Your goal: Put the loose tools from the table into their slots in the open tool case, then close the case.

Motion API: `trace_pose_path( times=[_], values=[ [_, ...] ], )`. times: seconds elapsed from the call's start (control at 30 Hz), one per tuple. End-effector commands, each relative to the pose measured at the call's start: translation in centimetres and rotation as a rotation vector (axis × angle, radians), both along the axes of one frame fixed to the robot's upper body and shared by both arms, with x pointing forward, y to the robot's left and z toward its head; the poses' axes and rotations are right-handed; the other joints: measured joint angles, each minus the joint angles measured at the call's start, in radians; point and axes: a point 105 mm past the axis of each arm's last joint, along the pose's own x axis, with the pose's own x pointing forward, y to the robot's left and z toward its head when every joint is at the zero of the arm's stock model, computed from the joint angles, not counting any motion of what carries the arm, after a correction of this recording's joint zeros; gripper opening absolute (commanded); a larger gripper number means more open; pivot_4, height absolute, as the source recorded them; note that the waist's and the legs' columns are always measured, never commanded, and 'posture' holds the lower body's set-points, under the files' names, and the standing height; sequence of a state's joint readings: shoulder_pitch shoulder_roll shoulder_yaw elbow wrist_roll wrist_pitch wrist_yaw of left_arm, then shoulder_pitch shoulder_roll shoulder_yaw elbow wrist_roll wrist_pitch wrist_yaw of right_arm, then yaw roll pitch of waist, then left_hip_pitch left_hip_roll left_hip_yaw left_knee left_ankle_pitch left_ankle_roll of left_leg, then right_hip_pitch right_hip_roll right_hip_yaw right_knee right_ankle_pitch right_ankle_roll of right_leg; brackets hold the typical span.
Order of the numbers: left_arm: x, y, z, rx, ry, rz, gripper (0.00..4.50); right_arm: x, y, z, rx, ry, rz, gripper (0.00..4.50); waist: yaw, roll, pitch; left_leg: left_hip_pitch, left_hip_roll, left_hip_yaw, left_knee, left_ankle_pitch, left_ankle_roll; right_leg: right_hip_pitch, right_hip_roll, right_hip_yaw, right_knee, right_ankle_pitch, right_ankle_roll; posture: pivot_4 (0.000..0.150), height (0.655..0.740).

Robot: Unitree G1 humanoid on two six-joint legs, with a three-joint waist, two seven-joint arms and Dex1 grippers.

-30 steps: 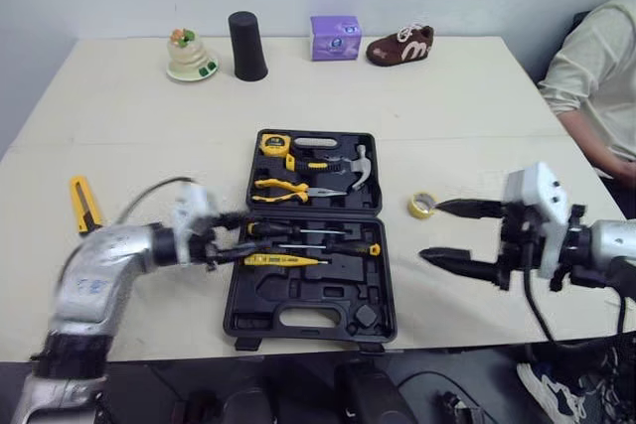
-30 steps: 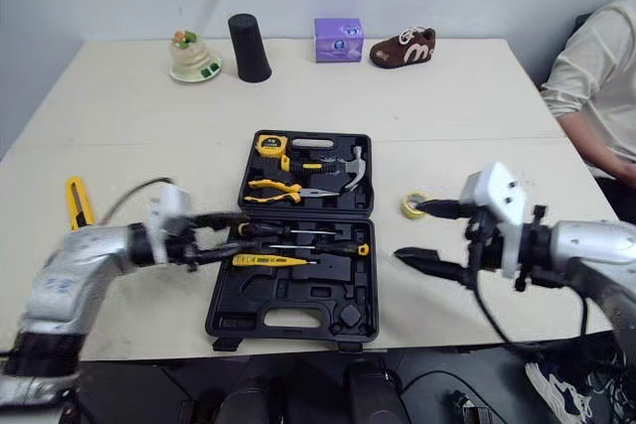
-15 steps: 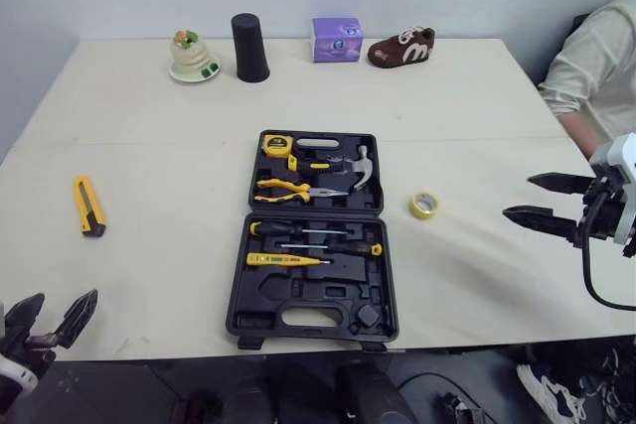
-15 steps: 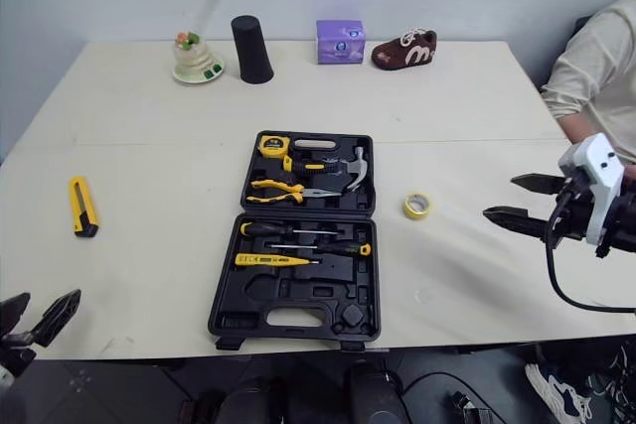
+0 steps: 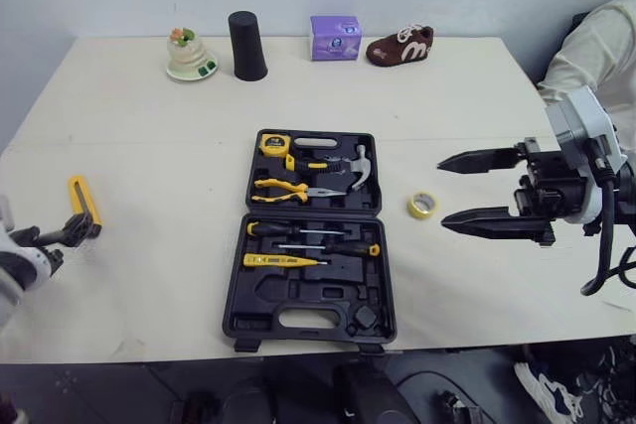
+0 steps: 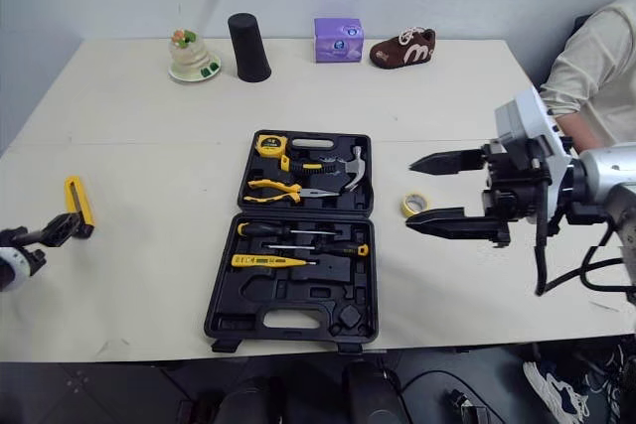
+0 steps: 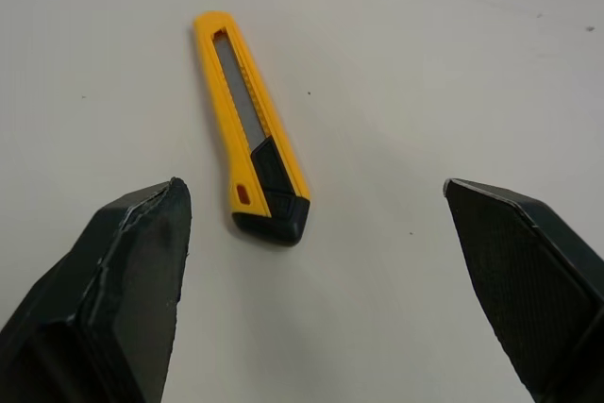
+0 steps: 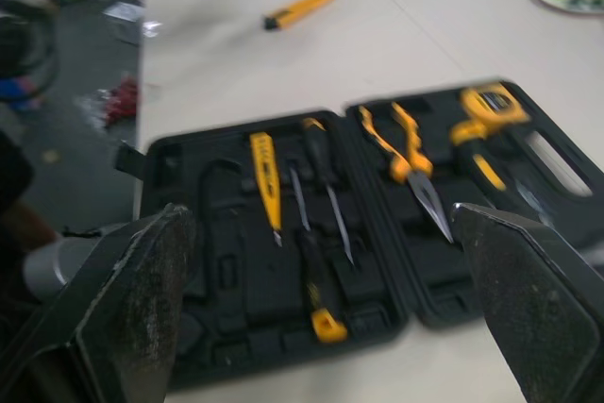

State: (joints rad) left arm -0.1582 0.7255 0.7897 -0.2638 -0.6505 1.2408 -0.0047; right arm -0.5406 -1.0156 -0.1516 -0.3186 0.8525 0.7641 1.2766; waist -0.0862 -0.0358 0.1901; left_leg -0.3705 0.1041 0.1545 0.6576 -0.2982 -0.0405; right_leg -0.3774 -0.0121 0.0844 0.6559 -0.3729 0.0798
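While left tool hangs wide open, empty, aimed at knife, step = knife pickup | right tool gapes empty by tape | next probably: lower, pinch, into case

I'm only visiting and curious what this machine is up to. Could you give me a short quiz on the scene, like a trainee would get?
1. True or false: the tool case is shut.
2. Which loose tool lies before the open left pincer? A hammer, B utility knife, C pliers.
3. Fill in: the open right pincer hovers near the yellow roll of ____.
Key: 1 false; 2 B; 3 tape.
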Motion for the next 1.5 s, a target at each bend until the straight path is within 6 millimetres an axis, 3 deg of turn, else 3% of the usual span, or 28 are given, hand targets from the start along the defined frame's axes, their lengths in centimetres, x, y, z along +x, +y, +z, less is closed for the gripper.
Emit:
trace_pose_path(
  times=[0.03, 0.2, 0.4, 0.63, 0.83, 1.1, 1.2, 1.37, 1.4, 1.5],
  values=[
    [1.3, 1.3, 0.1, 0.029, 0.053, 0.037, 4.47, -1.1, 2.0, 0.4, 0.002, -0.034, 0.084, 4.5, 0.002, 0.0, 0.0, 0.0, 0.0, 0.001, 0.0, 0.0, 0.0, -0.001, 0.0, 0.0, 0.0, 0.0, 0.0, 0.15, 0.7386],
    [4.8, 2.0, 0.4, 0.017, 0.075, 0.054, 4.47, -1.2, 4.2, 0.7, 0.04, -0.07, 0.109, 4.5, 0.005, -0.001, 0.0, -0.006, 0.002, 0.005, 0.001, 0.001, -0.002, -0.01, 0.001, 0.001, 0.003, -0.001, -0.001, 0.15, 0.7386],
    [7.2, 2.2, -0.7, -0.05, 0.12, 0.079, 4.47, -1.4, 5.8, 0.9, 0.07, -0.091, 0.128, 4.5, 0.005, -0.001, 0.0, -0.006, 0.002, 0.012, 0.002, 0.001, -0.002, -0.015, 0.001, 0.0, 0.008, -0.001, -0.001, 0.15, 0.7386],
    [7.3, 4.2, -1.3, -0.05, 0.137, 0.244, 4.47, -1.3, 6.2, 0.7, 0.082, -0.096, 0.103, 4.5, 0.002, -0.002, 0.0, -0.005, 0.003, 0.017, 0.005, 0.001, -0.002, -0.018, 0.002, 0.003, 0.016, -0.001, -0.001, 0.15, 0.7386],
    [7.8, 4.0, 0.4, -0.037, 0.075, 0.218, 4.47, -1.2, 6.0, 0.3, 0.082, -0.088, 0.068, 4.5, 0.004, -0.002, -0.001, -0.005, 0.003, 0.017, 0.006, 0.001, -0.002, -0.019, 0.002, 0.003, 0.017, -0.001, -0.001, 0.15, 0.7386],
    [7.6, 3.3, -2.4, -0.123, 0.216, 0.218, 4.47, -0.9, 6.2, 0.4, 0.086, -0.104, 0.053, 4.5, 0.003, -0.002, -0.001, -0.005, 0.003, 0.018, 0.006, 0.001, -0.002, -0.019, 0.002, 0.003, 0.018, -0.001, -0.001, 0.15, 0.7386],
    [7.5, 3.2, -2.8, -0.138, 0.229, 0.225, 3.6, -0.7, 6.2, 0.4, 0.088, -0.113, 0.044, 4.5, 0.003, -0.002, -0.001, -0.005, 0.003, 0.018, 0.006, 0.001, -0.002, -0.019, 0.002, 0.003, 0.018, -0.001, -0.001, 0.15, 0.7386],
    [7.3, 3.4, -3.2, -0.139, 0.241, 0.246, 1.4, -0.7, 6.1, 0.4, 0.088, -0.116, 0.033, 4.5, 0.005, -0.002, -0.001, -0.005, 0.003, 0.018, 0.006, 0.001, -0.002, -0.019, 0.002, 0.003, 0.018, -0.001, -0.001, 0.15, 0.7386],
    [7.2, 3.5, -3.1, -0.134, 0.24, 0.245, 1.21, -0.7, 6.1, 0.4, 0.088, -0.115, 0.029, 4.5, 0.006, -0.002, -0.001, -0.005, 0.003, 0.018, 0.006, 0.001, -0.002, -0.019, 0.001, 0.003, 0.019, -0.001, -0.001, 0.15, 0.7386],
    [7.2, 3.8, -2.5, -0.113, 0.23, 0.234, 1.21, -0.7, 5.9, 0.3, 0.084, -0.115, 0.019, 4.5, 0.005, -0.002, -0.001, -0.004, 0.003, 0.018, 0.006, 0.001, -0.002, -0.019, 0.002, 0.003, 0.019, -0.001, -0.001, 0.15, 0.7386]
  ],
)
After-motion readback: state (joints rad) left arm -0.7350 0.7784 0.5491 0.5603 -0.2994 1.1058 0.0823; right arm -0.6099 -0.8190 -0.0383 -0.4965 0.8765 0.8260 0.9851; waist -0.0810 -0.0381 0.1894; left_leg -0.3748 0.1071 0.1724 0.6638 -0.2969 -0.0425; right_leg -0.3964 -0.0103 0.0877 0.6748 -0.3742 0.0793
